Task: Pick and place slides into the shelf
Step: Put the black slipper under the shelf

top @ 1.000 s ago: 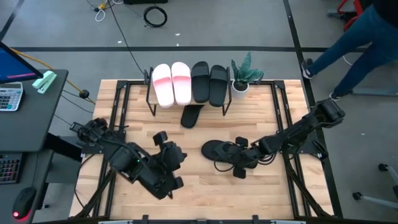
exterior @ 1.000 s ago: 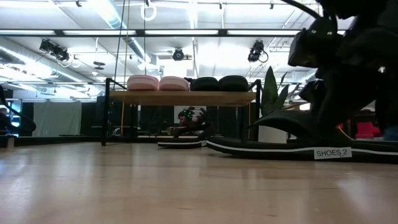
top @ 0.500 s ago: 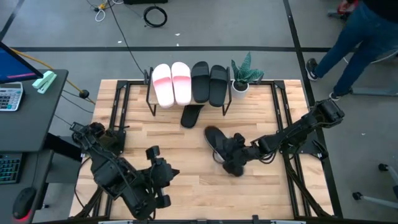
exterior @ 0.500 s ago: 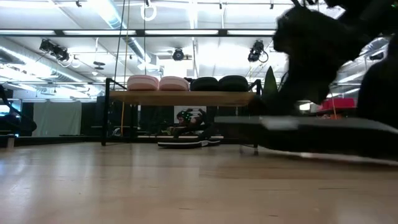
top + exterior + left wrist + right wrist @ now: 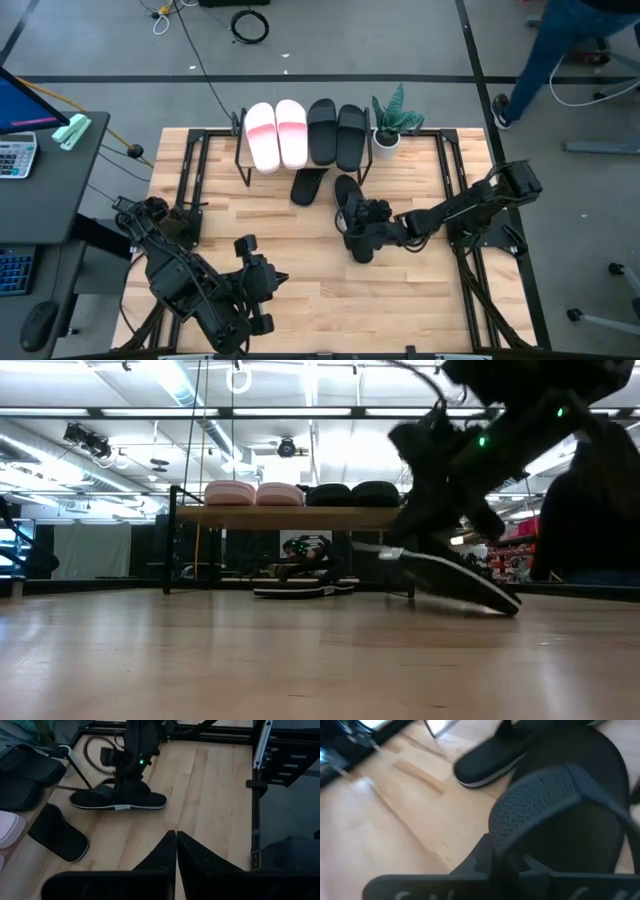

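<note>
Moved: flip-flop (image 5: pixel 349 198) swung up-frame toward shelf (image 5: pixel 300 150). Table (image 5: pixel 300 270) centre: right pincer (image 5: pixel 368 228) clamped on its strap, toe just below shelf's right end. Left pincer (image 5: pixel 176 851) closed, empty, lower left. Probably best: keep sole low, slide beside second flip-flop (image 5: pixel 309 185).

The right arm reaches in from the right edge of the high view toward the middle of the frame, stretched low and nearly flat, its tool (image 5: pixel 362 232) closed on the strap of a thin black flip-flop (image 5: pixel 349 202) and holding it tilted, 1 end raised. The left arm is folded back in the lower left of the high view, its tool (image 5: pixel 262 290) idle with its 2 fingers (image 5: pixel 165 856) pressed together.
</note>
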